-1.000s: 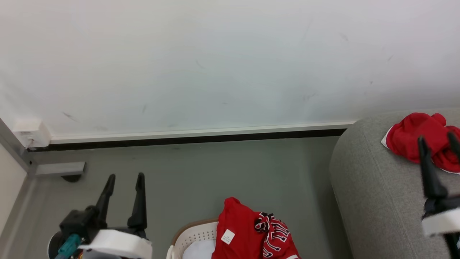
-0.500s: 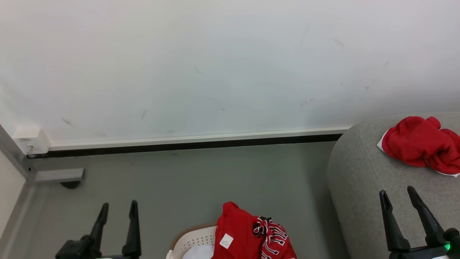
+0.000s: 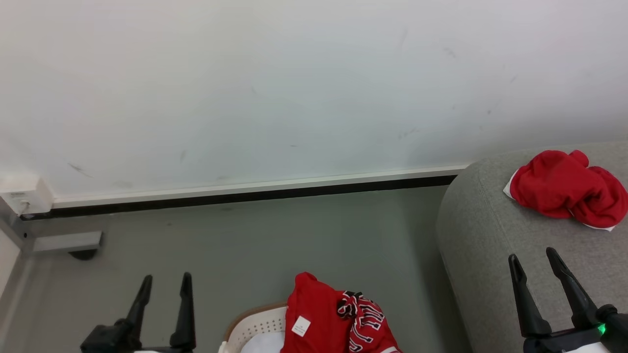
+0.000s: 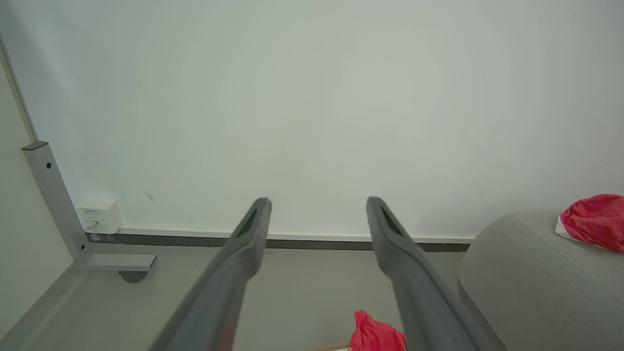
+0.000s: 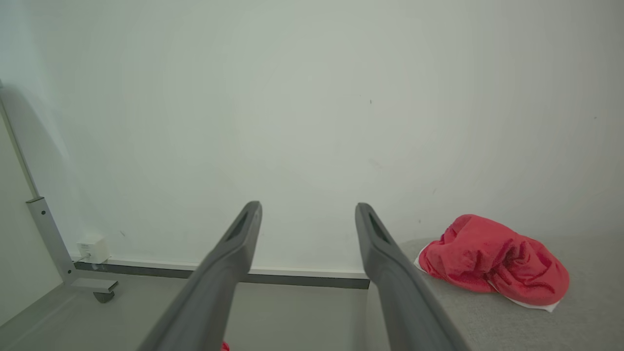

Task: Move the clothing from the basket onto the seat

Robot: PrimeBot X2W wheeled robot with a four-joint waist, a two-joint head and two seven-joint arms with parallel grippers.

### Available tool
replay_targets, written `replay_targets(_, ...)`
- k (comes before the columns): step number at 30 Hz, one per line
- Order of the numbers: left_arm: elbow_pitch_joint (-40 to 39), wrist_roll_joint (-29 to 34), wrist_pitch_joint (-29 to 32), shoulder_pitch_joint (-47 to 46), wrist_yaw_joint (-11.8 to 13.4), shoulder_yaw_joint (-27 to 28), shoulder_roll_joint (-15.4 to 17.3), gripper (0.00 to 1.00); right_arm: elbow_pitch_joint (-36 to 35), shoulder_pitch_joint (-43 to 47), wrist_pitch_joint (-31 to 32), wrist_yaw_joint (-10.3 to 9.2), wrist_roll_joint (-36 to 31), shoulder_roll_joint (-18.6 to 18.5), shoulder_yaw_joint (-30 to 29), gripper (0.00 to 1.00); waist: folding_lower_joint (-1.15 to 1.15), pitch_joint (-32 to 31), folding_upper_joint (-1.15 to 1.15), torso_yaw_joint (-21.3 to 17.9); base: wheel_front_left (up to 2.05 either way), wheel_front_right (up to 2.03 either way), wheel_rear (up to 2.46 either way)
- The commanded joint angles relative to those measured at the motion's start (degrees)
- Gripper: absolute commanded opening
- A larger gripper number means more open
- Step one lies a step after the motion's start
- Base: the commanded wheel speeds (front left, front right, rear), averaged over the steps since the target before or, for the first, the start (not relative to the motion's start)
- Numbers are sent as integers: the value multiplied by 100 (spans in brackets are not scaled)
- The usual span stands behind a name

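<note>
We see left end effector (image 3: pixel 167 277) left of the basket (image 3: pixel 252 327), right end effector (image 3: pixel 532 255) right of it by the seat (image 3: pixel 485 245), both spread, empty. Plain red garment (image 3: pixel 559 189) on seat; jersey (image 3: pixel 363 318) draped over basket rim. Risk: jersey snags rim on lift, tipping basket.

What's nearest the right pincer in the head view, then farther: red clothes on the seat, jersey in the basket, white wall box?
From the right pincer:
1. Red clothes, just beyond it on the seat.
2. Jersey, to its left in the basket.
3. White wall box, far left corner.
</note>
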Motion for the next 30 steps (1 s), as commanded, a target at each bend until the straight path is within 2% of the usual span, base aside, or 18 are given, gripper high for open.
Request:
replay_targets(1, 37, 66, -2, -64, -30, -2, 7, 100, -1, -104, 1, -12, 35, -31, 8, 100, 0, 38, 0, -57, 0, 0, 0)
replay_targets(6, 328, 7, -3, -314, -111, -291, 2, 100, 3, -269, 2, -12, 59, -72, -68, 100, 0, 287, 0, -330, 0, 0, 0)
replay_targets(9, 661, -60, -2, -602, -139, -536, 2, 100, -43, -511, 2, -12, 107, -93, -189, 100, 0, 696, 0, -546, 0, 0, 0)
replay_targets(16, 2086, 95, 187, -1802, -189, -965, 7, 100, 75, -1260, 2, -12, 148, 61, -528, 100, 0, 1854, 0, -1041, 0, 0, 0)
replay_targets(24, 3833, 278, 509, -3129, -262, -1391, 247, 100, -83, -2131, 2, -12, 177, 358, -559, 100, 0, 3059, 0, -1563, 0, 0, 0)
replay_targets(30, 4914, 362, 495, -3835, -280, -1644, 471, 100, -282, -2576, 2, -12, 225, 644, -591, 100, 0, 3771, 0, -1877, 0, 0, 0)
